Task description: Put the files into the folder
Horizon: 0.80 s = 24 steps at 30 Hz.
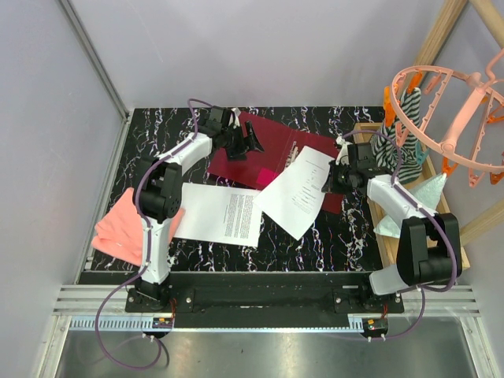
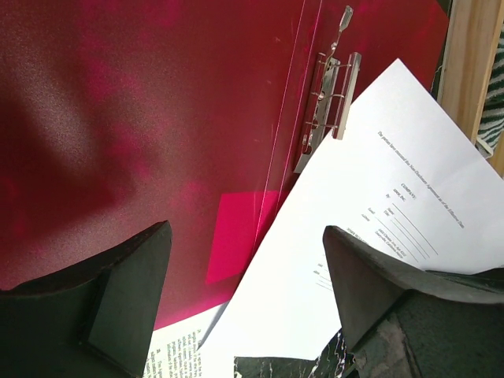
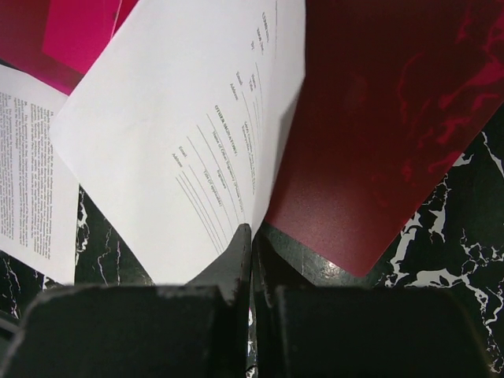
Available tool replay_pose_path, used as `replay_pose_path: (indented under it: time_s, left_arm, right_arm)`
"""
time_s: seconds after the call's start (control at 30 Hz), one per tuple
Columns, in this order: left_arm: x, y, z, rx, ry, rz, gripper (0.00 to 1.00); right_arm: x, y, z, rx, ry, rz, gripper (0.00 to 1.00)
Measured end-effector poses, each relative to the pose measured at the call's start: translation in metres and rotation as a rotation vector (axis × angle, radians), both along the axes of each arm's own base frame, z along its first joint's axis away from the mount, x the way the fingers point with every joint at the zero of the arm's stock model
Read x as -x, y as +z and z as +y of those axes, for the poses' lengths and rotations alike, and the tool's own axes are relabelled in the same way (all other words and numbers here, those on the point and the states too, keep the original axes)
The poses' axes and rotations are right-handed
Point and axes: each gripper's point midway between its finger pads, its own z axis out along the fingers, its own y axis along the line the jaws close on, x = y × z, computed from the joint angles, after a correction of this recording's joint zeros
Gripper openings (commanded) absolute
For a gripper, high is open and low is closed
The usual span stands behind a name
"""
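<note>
The dark red folder (image 1: 264,150) lies open on the black marbled table, its metal clip (image 2: 331,102) showing along the spine. One white printed file sheet (image 1: 299,189) lies tilted across the folder's right half. My right gripper (image 1: 342,172) is shut on that sheet's right edge (image 3: 260,157), which curls up into the closed jaws (image 3: 252,232). A second file sheet (image 1: 220,213) lies flat on the table, in front of the folder. My left gripper (image 1: 246,138) hangs open above the folder's left half (image 2: 157,118), with nothing between its fingers (image 2: 126,307).
A folded pink cloth (image 1: 118,224) lies at the table's left edge beside the left arm. A wooden tray (image 1: 409,197) with striped and pale cloths stands on the right, under a pink hanger hoop (image 1: 449,87) on a wooden frame.
</note>
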Motion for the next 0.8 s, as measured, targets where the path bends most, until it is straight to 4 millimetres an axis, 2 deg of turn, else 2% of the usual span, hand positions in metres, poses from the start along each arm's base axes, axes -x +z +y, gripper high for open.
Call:
replay_pose_path:
  time_s: [0.27, 0.57, 0.8]
  left_arm:
    - [0.001, -0.001, 0.000, -0.004, -0.005, 0.000, 0.83]
    - [0.003, -0.002, 0.000, -0.014, -0.017, 0.001, 0.83]
    - [0.010, -0.010, 0.000, -0.023, -0.026, 0.019, 0.83]
  right_arm:
    - [-0.010, -0.014, -0.004, 0.024, -0.035, 0.042, 0.00]
    - [-0.046, -0.028, -0.013, 0.086, -0.071, 0.063, 0.01]
    - [-0.071, -0.037, -0.034, 0.143, -0.105, 0.076, 0.00]
